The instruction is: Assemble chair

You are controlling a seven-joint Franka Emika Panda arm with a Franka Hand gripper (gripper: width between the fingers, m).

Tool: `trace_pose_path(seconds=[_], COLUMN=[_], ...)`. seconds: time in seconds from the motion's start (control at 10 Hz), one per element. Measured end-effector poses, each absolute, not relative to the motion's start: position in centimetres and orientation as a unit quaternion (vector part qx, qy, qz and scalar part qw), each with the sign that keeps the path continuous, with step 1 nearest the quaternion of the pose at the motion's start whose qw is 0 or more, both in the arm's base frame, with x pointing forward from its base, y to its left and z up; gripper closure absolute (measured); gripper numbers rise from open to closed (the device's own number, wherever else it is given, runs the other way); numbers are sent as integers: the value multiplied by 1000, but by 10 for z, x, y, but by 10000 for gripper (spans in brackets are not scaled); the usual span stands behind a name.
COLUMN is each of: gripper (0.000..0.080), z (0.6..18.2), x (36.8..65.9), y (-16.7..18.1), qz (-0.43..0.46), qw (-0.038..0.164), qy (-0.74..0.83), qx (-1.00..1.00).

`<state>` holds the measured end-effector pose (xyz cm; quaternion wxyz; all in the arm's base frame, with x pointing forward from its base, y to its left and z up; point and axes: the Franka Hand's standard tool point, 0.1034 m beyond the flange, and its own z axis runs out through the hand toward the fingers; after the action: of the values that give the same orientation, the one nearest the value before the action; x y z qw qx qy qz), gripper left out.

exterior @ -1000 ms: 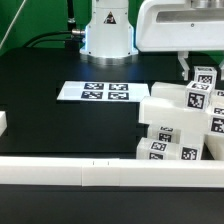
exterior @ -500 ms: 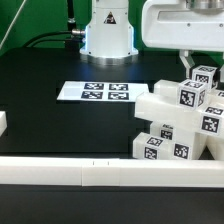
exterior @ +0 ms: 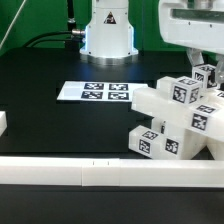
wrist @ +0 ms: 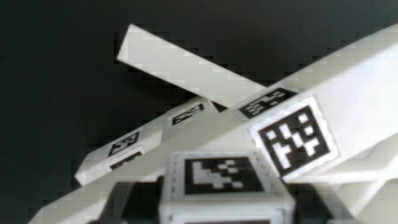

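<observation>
The exterior view shows a black table [exterior: 60,125] with a long white rail [exterior: 70,172] lying along its near edge and a short white block [exterior: 3,123] at the view's left edge. The robot's white base [exterior: 108,30] stands at the far side, and the arm's white wrist housing [exterior: 195,25] hangs over the view's right.

Under that housing sits the chair [exterior: 175,120], partly assembled: a cluster of white blocky parts with black-and-white square tags, tilted so that its long bars slope down toward the view's right. Its lower corner is near the rail; whether it touches the table there I cannot tell. The cluster fills the right part of the table, right up to the marker board [exterior: 95,92], which lies flat near the middle, in front of the base.

The gripper [exterior: 213,72] comes down at the upper right of the cluster, and its fingers seem to clasp a tagged cube-ended piece at the top of the chair, though from this view the contact is small and partly cut off.

The wrist view shows the chair [wrist: 267,110] close up, its white bars crossing diagonally over the dark table [wrist: 54,60]. A tagged cube fills the space between the two grey fingers [wrist: 125,200], which press against its sides, so the gripper [wrist: 221,200] is closed on the chair.
</observation>
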<state>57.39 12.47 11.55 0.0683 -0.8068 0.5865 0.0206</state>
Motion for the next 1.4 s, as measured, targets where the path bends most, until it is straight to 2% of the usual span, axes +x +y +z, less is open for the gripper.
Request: trace_pose_path(seconds=[0.3,0.5,0.6,0.7,0.8,1.4], gripper=[515,515,242,242,170,150], z=[116,115,115,115,114,114], x=[574,574,574,574,574,574], y=[131,129,128,128,128,128], qz=[28,27,25,24,20,1], qw=[73,74,75,75,75,77], qy=[666,642,622,614,573,352], qx=[-742,-763,-779,-785,-816,-933])
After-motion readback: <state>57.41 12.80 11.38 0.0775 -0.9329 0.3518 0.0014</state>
